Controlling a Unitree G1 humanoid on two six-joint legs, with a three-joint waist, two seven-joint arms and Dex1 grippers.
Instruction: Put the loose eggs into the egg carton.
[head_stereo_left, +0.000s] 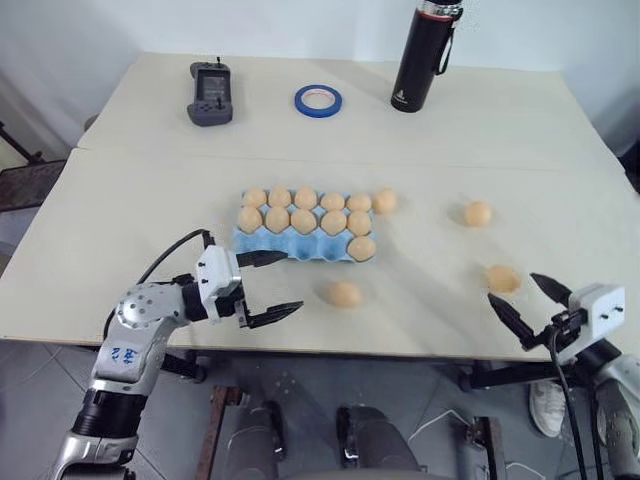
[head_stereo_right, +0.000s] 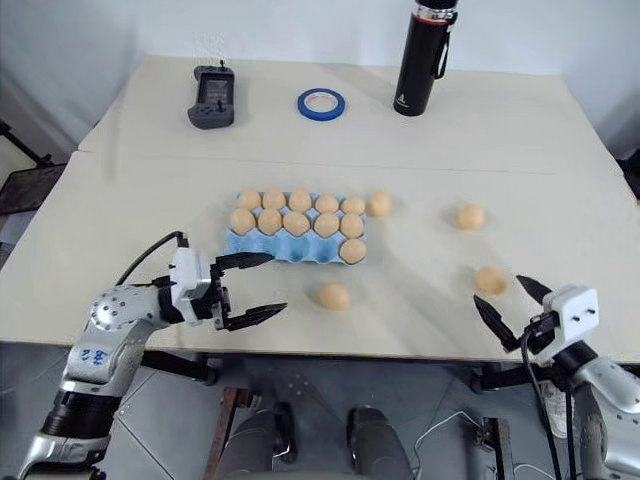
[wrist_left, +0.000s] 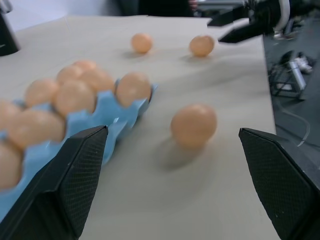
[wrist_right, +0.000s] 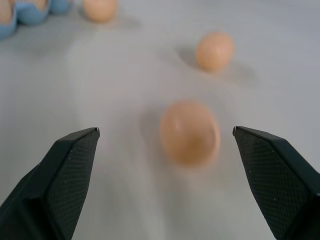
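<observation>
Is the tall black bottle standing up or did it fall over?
Standing up. The black bottle is upright on its base at the table's far side, cap on top.

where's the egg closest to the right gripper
In the head views it lies loose on the table's right side, just ahead of the open right gripper: egg.

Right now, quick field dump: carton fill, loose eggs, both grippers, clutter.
egg carton: blue, mid-table, eleven eggs seated, front row's four left cups bare
loose eggs: four on the table
egg by carton: at its far right corner
front egg: just ahead of left gripper
far right egg: alone, apart from carton
near right egg: just ahead of right gripper
left gripper: open, holds nothing
right gripper: open, holds nothing
far edge: controller, tape ring, black bottle
</observation>
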